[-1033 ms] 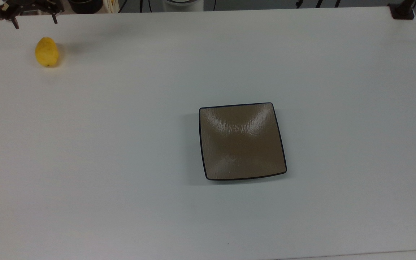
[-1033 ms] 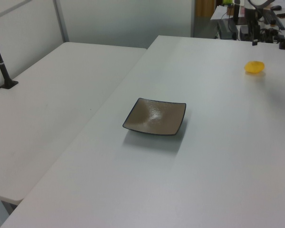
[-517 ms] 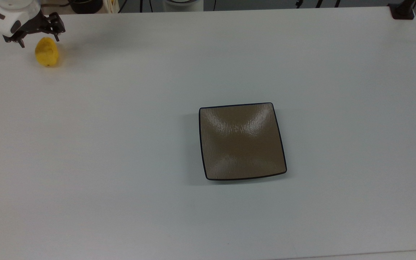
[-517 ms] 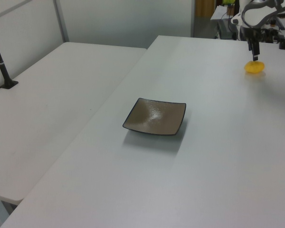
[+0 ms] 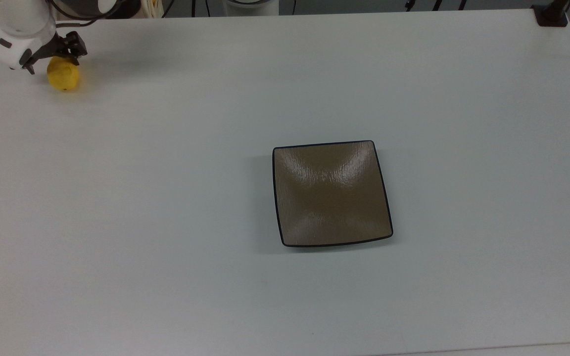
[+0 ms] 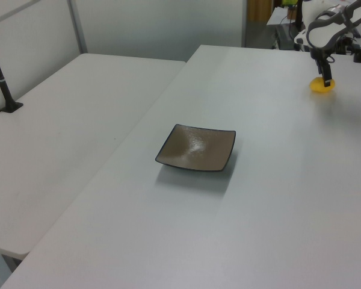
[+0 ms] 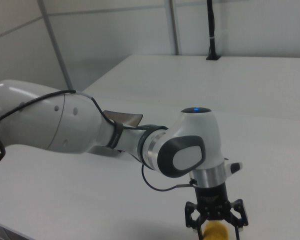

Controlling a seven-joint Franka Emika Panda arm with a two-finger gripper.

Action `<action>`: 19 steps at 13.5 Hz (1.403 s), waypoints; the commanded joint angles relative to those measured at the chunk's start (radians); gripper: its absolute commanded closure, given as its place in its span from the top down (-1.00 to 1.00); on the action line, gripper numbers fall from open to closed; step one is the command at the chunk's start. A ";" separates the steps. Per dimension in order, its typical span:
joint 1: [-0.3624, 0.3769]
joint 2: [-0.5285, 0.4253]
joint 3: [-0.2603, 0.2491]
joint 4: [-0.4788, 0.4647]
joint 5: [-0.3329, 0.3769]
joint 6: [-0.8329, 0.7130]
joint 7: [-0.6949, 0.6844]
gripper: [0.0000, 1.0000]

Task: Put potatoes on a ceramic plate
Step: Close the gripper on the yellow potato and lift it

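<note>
Table: white matte top [image 5: 176, 207], broad and plain, carrying both task items; a second white table [image 6: 66, 138] butts against it on the left view's left.
Ceramic plate: glossy brown square [image 5: 332, 194] with a thin dark rim and rounded corners, centre slightly dished and catching pale glare. Lies flat near the table's middle in the top view [image 6: 197, 147]; in the right view a corner of it [image 7: 124, 118] peeks out behind the arm. Nothing lies on it.
Potato: small bright-yellow oval [image 5: 63, 75], far toward the top view's upper left corner, well apart from the plate. Resting on the table; its upper end is covered by the pincer. In the left view it sits at the far right of the table [image 6: 319, 87]; in the right view just its yellow top [image 7: 216, 231] shows at the bottom edge.
Pincer: black, two fingers [image 5: 53, 58], spread wide and straddling the potato, one finger on either side [image 7: 216, 225]. Fingertips are down at the potato's level [image 6: 326, 79]; whether they touch its skin I cannot tell. No grip closed.
Arm: white, rounded casings [image 7: 55, 122], with a grey-capped wrist joint [image 7: 190, 150] pointing the pincer down at a tilt; a thin black cable runs along it.
Far edge: a dark clamp post [image 5: 551, 14] at the top view's upper right table corner.
</note>
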 commanded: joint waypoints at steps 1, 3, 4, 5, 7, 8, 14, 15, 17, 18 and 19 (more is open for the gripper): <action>0.000 0.010 0.005 -0.012 -0.013 0.024 -0.009 0.76; 0.002 0.015 0.007 -0.012 -0.013 0.024 0.002 0.11; 0.002 0.015 0.007 -0.012 -0.011 0.024 0.003 0.07; 0.002 0.015 0.007 -0.012 -0.011 0.024 0.005 -0.09; 0.004 0.013 0.007 -0.009 -0.011 0.024 0.006 -0.09; 0.005 0.012 0.007 -0.006 -0.011 0.022 0.006 -0.09; 0.008 -0.022 0.102 0.043 0.021 0.016 0.158 -0.07; 0.008 -0.031 0.131 0.059 0.048 0.017 0.216 -0.07; 0.011 -0.034 0.180 0.082 0.112 0.017 0.287 -0.07; 0.011 -0.034 0.200 0.091 0.131 0.017 0.313 -0.07; 0.014 -0.034 0.231 0.099 0.139 0.019 0.360 -0.07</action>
